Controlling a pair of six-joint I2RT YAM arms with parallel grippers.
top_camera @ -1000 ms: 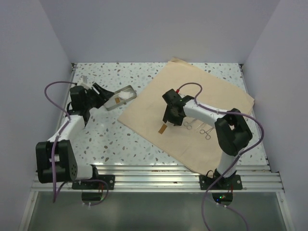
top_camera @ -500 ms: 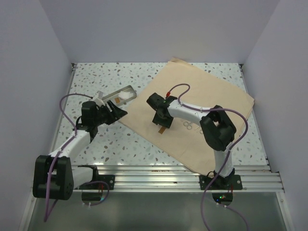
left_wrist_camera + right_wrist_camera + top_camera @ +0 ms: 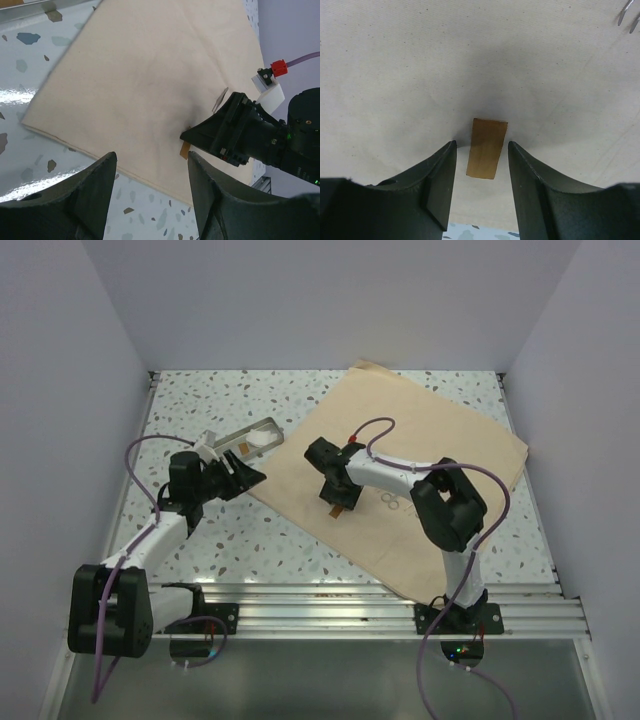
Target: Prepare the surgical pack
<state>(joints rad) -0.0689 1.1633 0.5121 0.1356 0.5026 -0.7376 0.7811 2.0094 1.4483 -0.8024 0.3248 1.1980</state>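
**While the tan-beige cloth sheet (image 3: 440,455) lies flat from centre to upper right, both grippers stand open**

Because your right arm crosses them in the overhead view, the silver instruments (image 3: 390,502) at centre are half hidden. The right wrist view cuts them off at upper right. Your left gripper (image 3: 250,475) partly covers the steel tray (image 3: 270,424), upper left on the speckled table (image 3: 200,400). That arm reaches well above the table toward the cloth's left corner, fingers apart, holding nothing. Your right arm bends leftward, its gripper (image 3: 481,147) pointing down, jaws parted either side of a small brown strip (image 3: 487,135) lying on the cloth.
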